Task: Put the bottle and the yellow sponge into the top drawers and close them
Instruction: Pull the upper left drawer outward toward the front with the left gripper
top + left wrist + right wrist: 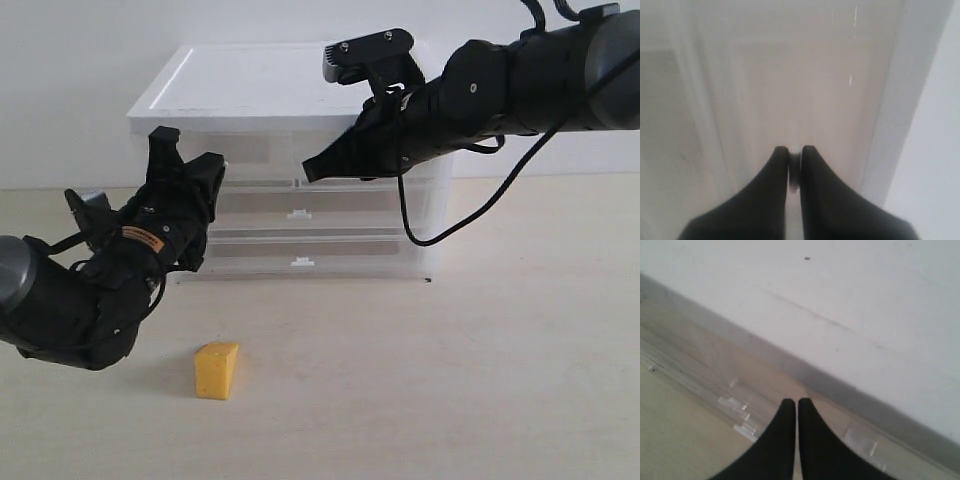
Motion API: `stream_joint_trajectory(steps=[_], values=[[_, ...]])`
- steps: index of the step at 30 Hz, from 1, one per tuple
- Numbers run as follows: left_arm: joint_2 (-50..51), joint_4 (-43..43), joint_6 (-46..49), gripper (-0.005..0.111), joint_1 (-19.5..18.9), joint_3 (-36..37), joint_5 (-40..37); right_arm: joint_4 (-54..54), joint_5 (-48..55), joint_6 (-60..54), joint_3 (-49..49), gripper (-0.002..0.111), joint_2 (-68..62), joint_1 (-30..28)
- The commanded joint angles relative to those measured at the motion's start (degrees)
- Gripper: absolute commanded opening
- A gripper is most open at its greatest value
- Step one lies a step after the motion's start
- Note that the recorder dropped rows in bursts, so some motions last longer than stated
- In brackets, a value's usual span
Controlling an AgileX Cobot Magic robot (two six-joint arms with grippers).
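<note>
Translucent plastic fills the left wrist view, where the left gripper [794, 151] has its jaws pressed almost together on a small white tab handle [794, 172], nothing else between them. We judge this to be the handle of the left one of the top drawers [262, 150], whose front looks flush with the cabinet [250, 85], so the step in hand is most likely drawing it open. To do that well we would keep the pinch firm and pull straight out along the drawer's run, slowly, since a light cabinet may slide on the table [450, 380] instead of giving up the drawer. The yellow sponge [217, 370] lies on the table in front of the cabinet, well apart from both arms, and is not yet stowed. We see the bottle in no view; whether it sits in a drawer we cannot tell, as the cloudy fronts show no contents. The two full-width drawers [330, 205] below are shut. The right gripper [310, 172] hovers near the middle of the top row, jaws closed on nothing; it could steady the cabinet top.
</note>
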State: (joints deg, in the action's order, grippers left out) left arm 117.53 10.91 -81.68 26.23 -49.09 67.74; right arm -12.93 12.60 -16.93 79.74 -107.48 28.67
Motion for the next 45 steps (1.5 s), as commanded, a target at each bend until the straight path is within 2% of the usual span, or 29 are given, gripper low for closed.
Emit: stream_joint_trajectory(steps=[1, 9, 33, 40, 45], values=[[-4.0, 4.2, 2.0, 0.004, -0.9, 2.6, 2.2, 0.2, -0.8, -0.4, 0.4, 0.000, -0.1, -0.2], [-5.8, 2.3, 1.5, 0.004, -0.8, 5.4, 2.2, 0.0, -1.1, -0.1, 0.4, 0.000, -0.1, -0.2], [-5.8, -2.0, 1.1, 0.004, -0.8, 5.4, 2.2, -2.5, -7.4, 0.0, 0.4, 0.000, -0.1, -0.1], [-5.8, -3.8, 0.7, 0.004, -0.8, 5.5, 2.2, -2.9, -5.9, 0.3, 3.1, 0.000, -3.3, -0.1], [-5.8, -3.9, 0.5, 0.004, -0.8, 5.8, 2.2, -3.3, -8.6, 0.3, 3.2, 0.000, -4.0, -0.1]])
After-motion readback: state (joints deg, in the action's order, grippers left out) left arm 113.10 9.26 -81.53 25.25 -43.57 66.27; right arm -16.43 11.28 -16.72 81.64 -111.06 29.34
